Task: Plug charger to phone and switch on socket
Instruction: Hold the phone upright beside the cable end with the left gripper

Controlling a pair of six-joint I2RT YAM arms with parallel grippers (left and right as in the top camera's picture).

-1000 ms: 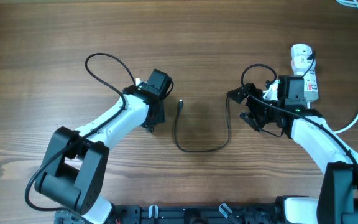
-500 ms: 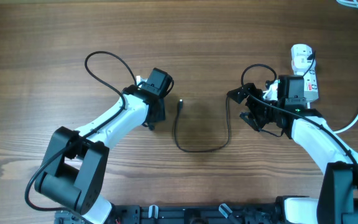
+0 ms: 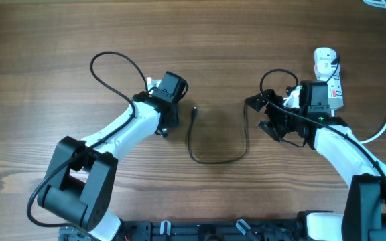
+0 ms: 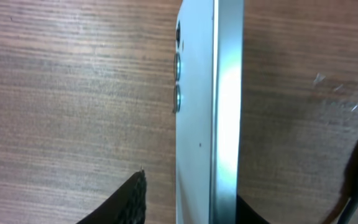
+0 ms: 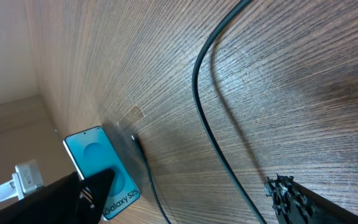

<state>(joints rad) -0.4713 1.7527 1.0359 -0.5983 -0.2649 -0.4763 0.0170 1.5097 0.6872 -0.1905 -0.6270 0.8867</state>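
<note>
1. Overhead view: bright, even, sharp throughout.
2. Left wrist view: glare streaks the phone [image 4: 227, 93]; its near end blurs.
3. Right wrist view: the charger [image 5: 194, 79] casts a soft shadow to its right.

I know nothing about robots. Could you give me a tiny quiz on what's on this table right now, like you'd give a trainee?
1. True or false: the charger tip is already plugged into the phone.
2. Fill in: the right claw stands wide ___, holding nothing.
3. The phone stands between the fingers of: A the left claw; B the right claw; C neither.
Key: 1 false, the tip lies on the table beside the phone; 2 open; 3 A.
</note>
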